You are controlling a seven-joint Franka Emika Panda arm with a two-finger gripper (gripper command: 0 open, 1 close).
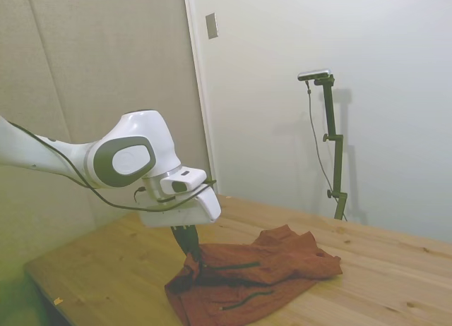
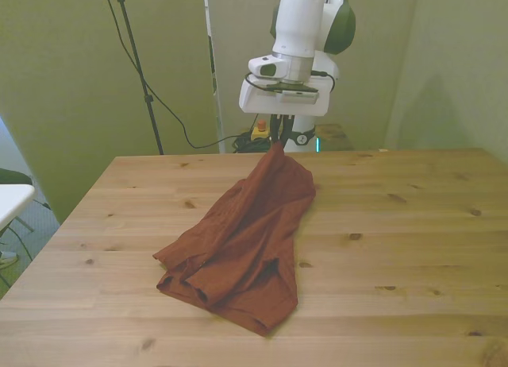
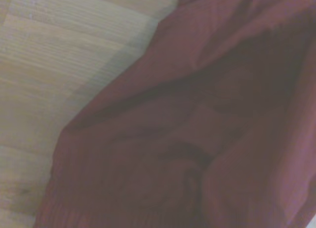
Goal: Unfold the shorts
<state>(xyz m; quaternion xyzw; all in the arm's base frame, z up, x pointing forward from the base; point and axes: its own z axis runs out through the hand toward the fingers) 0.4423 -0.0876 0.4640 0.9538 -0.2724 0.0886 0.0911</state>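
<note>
Shorts [image 2: 238,244] hang from my jaws [image 2: 275,144], which pinch one raised corner; the cloth trails away along the wooden surface [image 2: 413,224] toward the front edge.

wooden table [image 2: 413,224], wall plate [image 1: 212,25]

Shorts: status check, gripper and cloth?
Gripper shut on shorts, one edge pulled up off the table. Rest of the cloth bunched, still folded, lying on the wood. Nothing in the way.
</note>
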